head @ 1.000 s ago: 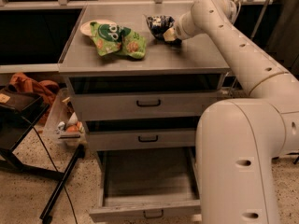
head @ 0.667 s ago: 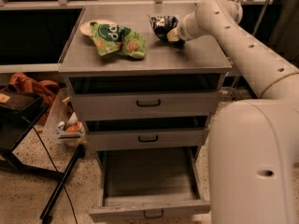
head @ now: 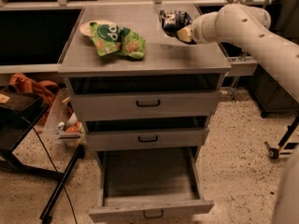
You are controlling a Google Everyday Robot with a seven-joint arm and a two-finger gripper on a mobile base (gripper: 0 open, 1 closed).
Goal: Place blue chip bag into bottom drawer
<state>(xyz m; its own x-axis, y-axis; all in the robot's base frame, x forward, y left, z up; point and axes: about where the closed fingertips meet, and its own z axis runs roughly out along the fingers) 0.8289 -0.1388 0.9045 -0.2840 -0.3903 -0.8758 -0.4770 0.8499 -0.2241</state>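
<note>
The blue chip bag (head: 172,20), dark navy and crumpled, hangs just above the back right of the grey cabinet top (head: 154,59), with a small shadow under it. My gripper (head: 183,32) comes in from the right at the end of the white arm (head: 243,24) and is shut on the bag's right side. The bottom drawer (head: 148,210) is pulled out at the foot of the cabinet, and its shallow tray holds nothing.
A green snack bag (head: 117,40) lies on the cabinet top to the left, partly over a white dish (head: 88,28). The two upper drawers (head: 148,104) are closed. A black stand (head: 28,125) and floor clutter are to the left, and a wheeled frame (head: 280,143) is to the right.
The blue chip bag has come up off the cabinet top in my gripper and shifted slightly right. The arm's bulk has drawn out of the right foreground.
</note>
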